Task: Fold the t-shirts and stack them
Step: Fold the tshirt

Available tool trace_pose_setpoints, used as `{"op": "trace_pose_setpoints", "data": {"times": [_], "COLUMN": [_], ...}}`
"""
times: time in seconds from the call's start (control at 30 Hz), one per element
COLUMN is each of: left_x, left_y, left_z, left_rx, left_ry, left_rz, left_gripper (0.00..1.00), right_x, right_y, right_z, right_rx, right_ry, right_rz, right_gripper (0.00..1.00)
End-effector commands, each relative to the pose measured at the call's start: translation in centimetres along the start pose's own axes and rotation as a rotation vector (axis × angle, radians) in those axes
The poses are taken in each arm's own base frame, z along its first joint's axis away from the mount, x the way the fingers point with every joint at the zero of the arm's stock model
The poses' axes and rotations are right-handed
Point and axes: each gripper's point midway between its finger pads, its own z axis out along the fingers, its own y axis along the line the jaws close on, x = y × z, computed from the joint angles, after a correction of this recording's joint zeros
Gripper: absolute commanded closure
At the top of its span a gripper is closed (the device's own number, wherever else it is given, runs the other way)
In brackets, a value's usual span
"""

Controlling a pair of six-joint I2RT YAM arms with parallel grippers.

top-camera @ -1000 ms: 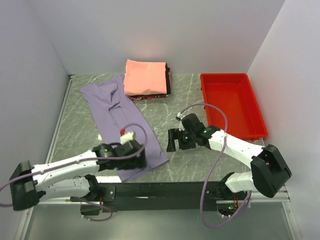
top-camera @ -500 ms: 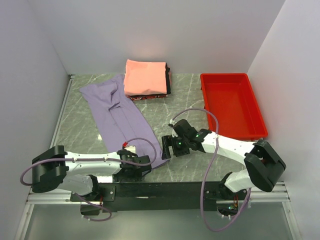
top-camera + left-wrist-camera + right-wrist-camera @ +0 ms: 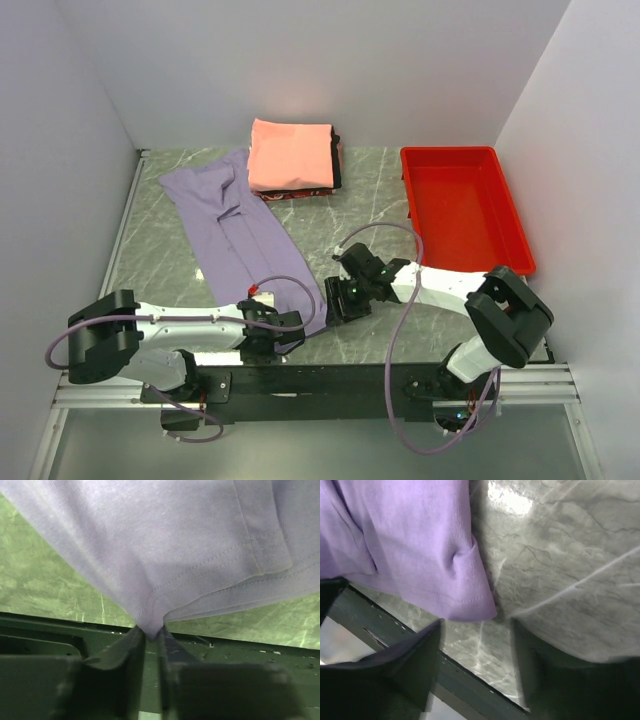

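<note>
A lavender t-shirt (image 3: pixel 240 230) lies long and partly folded on the marble table, running from the back left to the near edge. My left gripper (image 3: pixel 272 336) is at its near hem, and the left wrist view shows the gripper (image 3: pixel 150 634) shut on a pinched corner of the lavender cloth (image 3: pixel 175 545). My right gripper (image 3: pixel 338 300) stands at the shirt's near right corner. In the right wrist view it (image 3: pixel 477 627) is open, with the shirt's corner (image 3: pixel 475 607) just ahead of the jaws and not between them. Folded t-shirts are stacked (image 3: pixel 292 155) at the back, salmon-pink on top.
A red plastic tray (image 3: pixel 465 200) stands at the right of the table. The black mounting rail (image 3: pixel 330 380) runs along the near edge, just on the near side of both grippers. White walls close in the left, back and right sides.
My left gripper has closed on the shirt's near hem. My right gripper has moved left to the shirt's near right corner and its jaws have narrowed somewhat.
</note>
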Motion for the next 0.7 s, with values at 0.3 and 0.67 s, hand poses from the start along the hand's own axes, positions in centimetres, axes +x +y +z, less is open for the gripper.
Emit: {"op": "trace_pose_setpoints", "data": {"times": [0.3,0.67], "left_x": [1.3,3.7], "left_y": [0.8,-1.5], "left_z": [0.1,-3.8], "left_rx": [-0.006,0.052], "left_ry": [0.051,0.065], "left_rz": [0.035,0.177], "left_gripper": [0.99,0.99], "right_x": [-1.0,1.4], "right_y": [1.3,0.8], "right_z": [0.9,-3.1], "right_rx": [-0.033,-0.009], "right_ry": [-0.023,-0.056], "right_rz": [-0.012,-0.091], "right_gripper": [0.94,1.0]}}
